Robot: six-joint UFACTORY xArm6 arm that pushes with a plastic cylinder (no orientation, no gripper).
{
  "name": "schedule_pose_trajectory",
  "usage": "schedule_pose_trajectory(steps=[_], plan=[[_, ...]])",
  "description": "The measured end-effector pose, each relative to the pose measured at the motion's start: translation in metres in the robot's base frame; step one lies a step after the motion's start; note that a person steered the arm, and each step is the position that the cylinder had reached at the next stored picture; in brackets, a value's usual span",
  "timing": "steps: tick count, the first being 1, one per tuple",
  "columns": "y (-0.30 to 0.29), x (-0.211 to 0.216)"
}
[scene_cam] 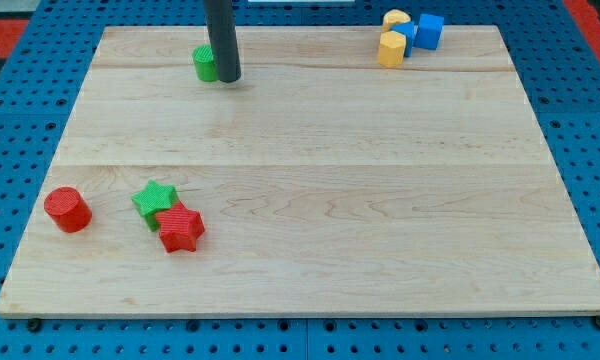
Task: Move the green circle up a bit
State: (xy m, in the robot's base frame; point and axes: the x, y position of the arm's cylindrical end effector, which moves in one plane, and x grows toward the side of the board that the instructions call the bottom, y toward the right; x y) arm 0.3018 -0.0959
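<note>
The green circle (204,62) is a short green cylinder near the view's top left of the wooden board (310,180). My dark rod comes down from the view's top, and my tip (228,78) rests on the board right against the green circle's right side, partly hiding it.
A red cylinder (67,209), a green star (154,201) and a red star (181,228) sit at the view's bottom left; the two stars touch. At the view's top right are two yellow blocks (393,46) and a blue cube and a blue triangle clustered together.
</note>
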Motion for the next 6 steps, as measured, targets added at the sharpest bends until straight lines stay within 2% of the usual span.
schedule_pose_trajectory(steps=[1,2,4,5,6], plan=[[-0.008,0.009],[-0.026,-0.008],[-0.051,-0.017],[-0.051,-0.028],[-0.026,-0.041]])
